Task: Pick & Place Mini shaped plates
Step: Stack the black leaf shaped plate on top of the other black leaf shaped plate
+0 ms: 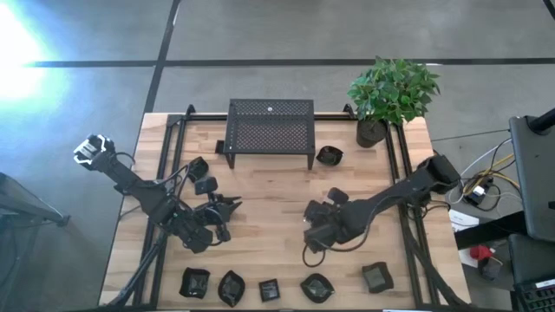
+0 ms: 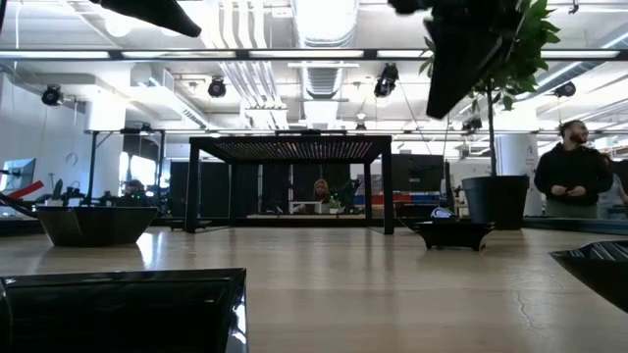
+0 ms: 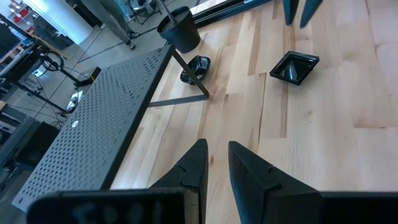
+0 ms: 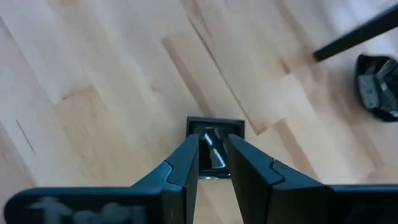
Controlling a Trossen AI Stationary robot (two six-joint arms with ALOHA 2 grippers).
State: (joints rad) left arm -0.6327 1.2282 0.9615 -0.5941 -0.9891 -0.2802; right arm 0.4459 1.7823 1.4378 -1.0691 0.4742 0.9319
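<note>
Across the wooden worktop [image 1: 277,195] you have small black glossy plates scattered: five in a row along the bottom edge of the high view, from a squarish one [image 1: 194,282] at the left to another [image 1: 376,277] at the right, plus a bowl-like one [image 1: 329,156] just right of the perforated stand [image 1: 270,130] at the top centre. A potted plant [image 1: 390,95] fills the upper right corner, near that dish.

Your right tool [image 1: 314,232] sits right of centre, fingers nearly together well above a small square plate [image 4: 214,146] on the worktop; they do not grip it. The plate's edges run slightly skewed to the plank lines, and it has no clear long axis.

Your left tool [image 1: 227,208] hangs left of centre, fingers close together with a narrow gap and nothing between them, pointing toward the stand's leg. Two more dishes [image 1: 201,176] lie just above it.
</note>
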